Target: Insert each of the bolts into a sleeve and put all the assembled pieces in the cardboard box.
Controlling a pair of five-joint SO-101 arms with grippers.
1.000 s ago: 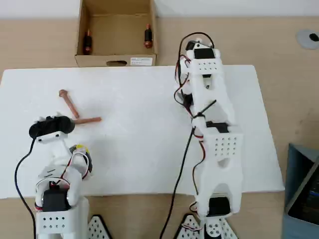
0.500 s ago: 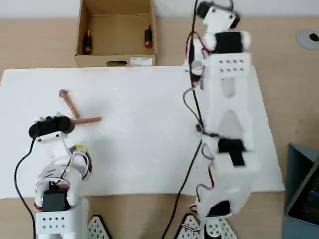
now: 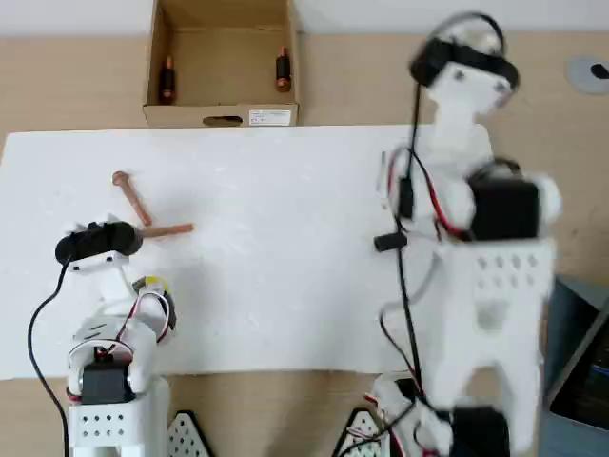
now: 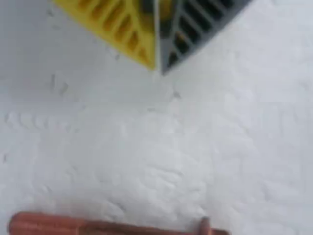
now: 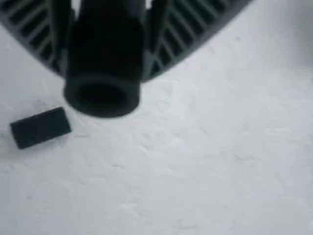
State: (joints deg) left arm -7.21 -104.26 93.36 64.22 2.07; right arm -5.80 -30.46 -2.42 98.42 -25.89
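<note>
Two copper bolts lie on the white mat, one slanted (image 3: 133, 199) and one flat (image 3: 171, 229). The left arm (image 3: 98, 246) stands just beside the flat one. My left gripper (image 4: 157, 64) is shut with nothing in it, its yellow and grey tips touching above the mat, and a bolt (image 4: 112, 226) lies close by. My right gripper (image 5: 105, 68) is shut on a black sleeve (image 5: 102, 95), held upright above the mat. Another black sleeve (image 5: 40, 127) lies on the mat near it. The right arm (image 3: 481, 248) is raised high at the right.
The cardboard box (image 3: 223, 116) stands at the mat's far edge and holds two assembled pieces (image 3: 167, 80) (image 3: 283, 69). A grey bin (image 3: 580, 362) stands off the mat at the right. The white mat (image 3: 276, 276) is bare in the middle.
The right arm has lifted off the mat and swung up and toward the right. The left arm and both bolts have not moved.
</note>
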